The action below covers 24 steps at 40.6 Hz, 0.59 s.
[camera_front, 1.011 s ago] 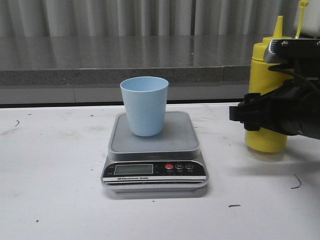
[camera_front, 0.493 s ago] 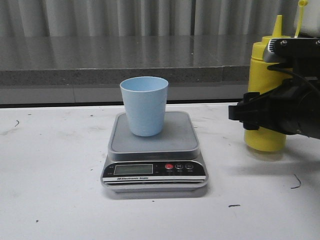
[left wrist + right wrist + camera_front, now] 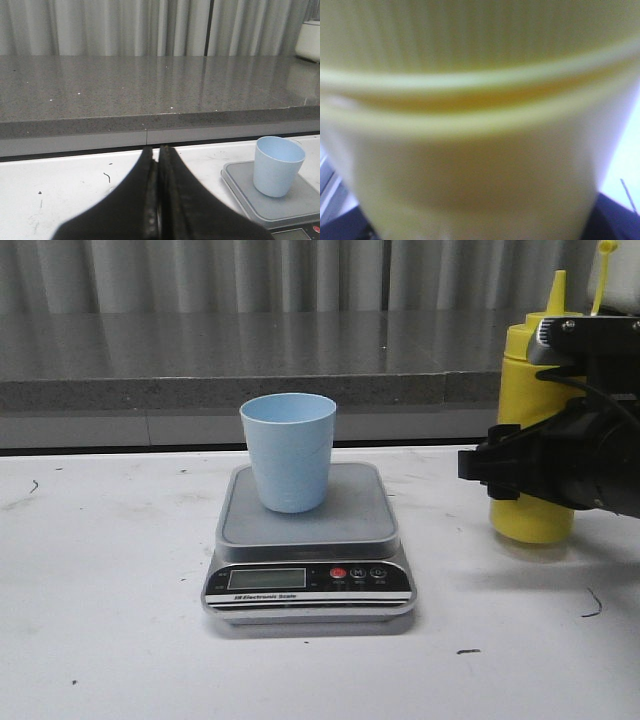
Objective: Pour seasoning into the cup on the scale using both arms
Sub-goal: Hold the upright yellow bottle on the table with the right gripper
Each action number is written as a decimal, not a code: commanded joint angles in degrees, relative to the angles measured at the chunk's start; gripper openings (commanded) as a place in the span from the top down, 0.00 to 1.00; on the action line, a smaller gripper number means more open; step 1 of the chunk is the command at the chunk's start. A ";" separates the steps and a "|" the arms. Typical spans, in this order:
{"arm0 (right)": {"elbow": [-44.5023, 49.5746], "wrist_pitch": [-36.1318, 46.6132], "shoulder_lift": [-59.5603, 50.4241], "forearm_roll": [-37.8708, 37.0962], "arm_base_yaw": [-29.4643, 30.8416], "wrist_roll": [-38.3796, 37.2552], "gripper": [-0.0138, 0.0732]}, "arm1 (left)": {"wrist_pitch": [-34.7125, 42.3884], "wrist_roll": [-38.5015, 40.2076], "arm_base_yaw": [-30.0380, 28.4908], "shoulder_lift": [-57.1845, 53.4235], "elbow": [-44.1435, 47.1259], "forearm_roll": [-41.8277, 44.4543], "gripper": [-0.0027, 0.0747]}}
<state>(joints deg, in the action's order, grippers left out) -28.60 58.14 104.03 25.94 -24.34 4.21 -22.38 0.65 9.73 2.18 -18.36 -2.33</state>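
Cup stands upright on the grey platform of the scale, toward the platform's back half, mouth open and nothing visible inside from the front. Scale sits mid-table, display and buttons facing the camera; readout too small to read.

Bottle is upright at the right side of the table, well apart from the scale, nozzle pointing up, its small cap hanging off to the side on a tether. Right gripper is at the bottle's middle — black body and cables cover much of the lower bottle from the front. The right wrist view is filled with blurred yellow plastic, so the bottle is right up against the camera; whether the jaws are clamped on it or only around it I cannot tell.

Left gripper — jaws pressed together, nothing between them. It is over the table on the left, aimed toward the grey ledge, with cup and scale off to its side.
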 commanded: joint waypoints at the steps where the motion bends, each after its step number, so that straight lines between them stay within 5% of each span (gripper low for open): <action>1: -1.57 6.41 -2.18 1.26 0.34 0.05 0.27 | 4.58 0.58 -0.16 0.67 -1.39 -0.62 0.99; 24: -1.57 6.22 -2.18 2.08 0.34 0.05 0.27 | 4.58 0.58 -0.16 0.67 -1.39 -0.62 0.99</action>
<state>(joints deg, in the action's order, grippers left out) -28.60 58.14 104.03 29.10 -24.34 4.21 -22.38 0.65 9.73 2.18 -18.36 -2.33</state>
